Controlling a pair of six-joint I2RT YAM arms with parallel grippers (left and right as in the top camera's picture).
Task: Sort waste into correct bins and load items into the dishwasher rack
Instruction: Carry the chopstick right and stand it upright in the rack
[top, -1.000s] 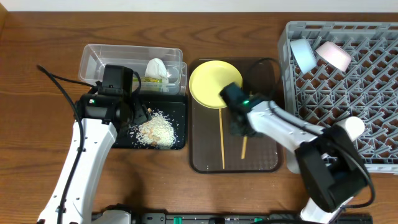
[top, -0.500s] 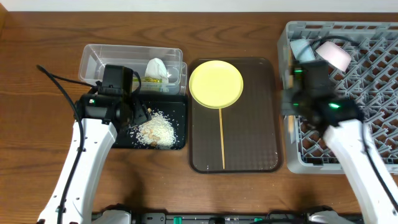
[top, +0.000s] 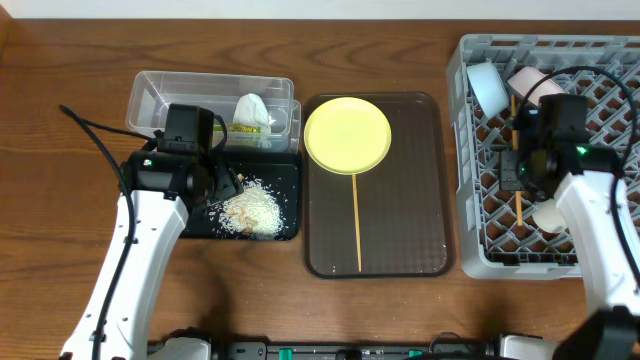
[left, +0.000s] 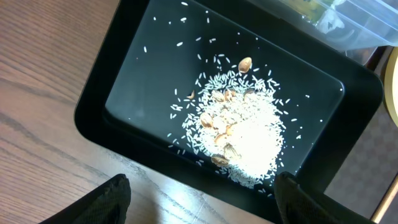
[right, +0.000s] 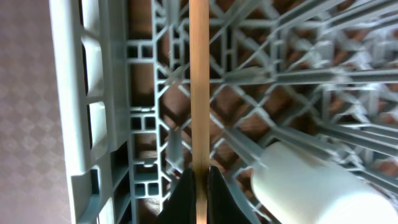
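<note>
My right gripper (right: 200, 177) is shut on one wooden chopstick (right: 199, 93) and holds it low over the left side of the grey dishwasher rack (top: 455, 150), next to the white cup (right: 311, 186). The other chopstick (top: 356, 220) lies on the brown tray, below the yellow plate (top: 347, 135). A light blue bowl (top: 486, 85) and a pink bowl (top: 535, 82) sit in the rack's back left corner. My left gripper (left: 202, 190) is open above the near edge of the black tray (left: 124, 93), which holds a pile of rice scraps (left: 242, 137).
The clear tub (top: 160, 95) behind the black tray holds the white napkin (top: 252, 108) and the snack wrapper (top: 245, 128). The brown serving tray (top: 400, 230) lies between the bins and the rack. Bare wooden table surrounds them.
My right arm has swung from the brown tray over to the rack with one chopstick in its grip. The left arm has not moved.
</note>
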